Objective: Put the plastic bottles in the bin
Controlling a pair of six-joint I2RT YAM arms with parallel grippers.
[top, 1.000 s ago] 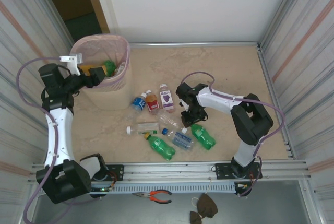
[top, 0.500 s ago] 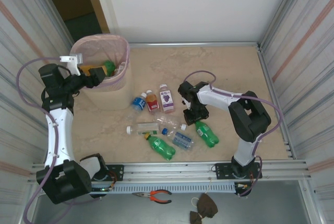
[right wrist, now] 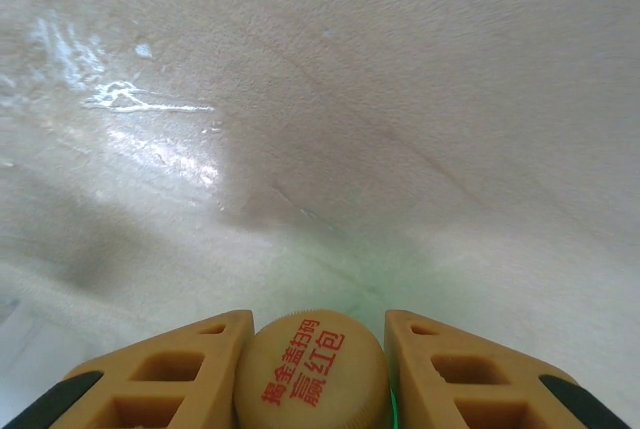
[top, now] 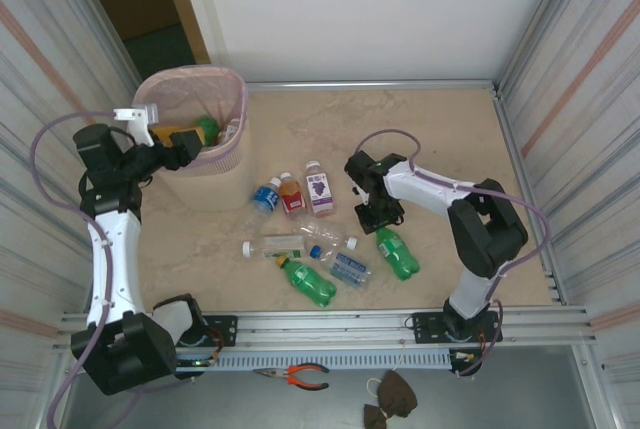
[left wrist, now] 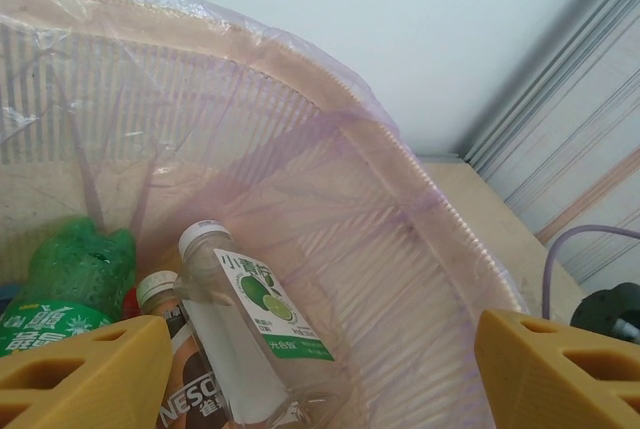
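right gripper (top: 378,219) clamps green bottle's (top: 399,255) cap (right wrist: 312,374), red-lettered up close

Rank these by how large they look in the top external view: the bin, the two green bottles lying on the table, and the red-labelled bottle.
1. bin, by far the largest.
2. left green bottle and right green bottle: they look alike, so I leave them tied.
3. red-labelled bottle, the smallest as it looks.
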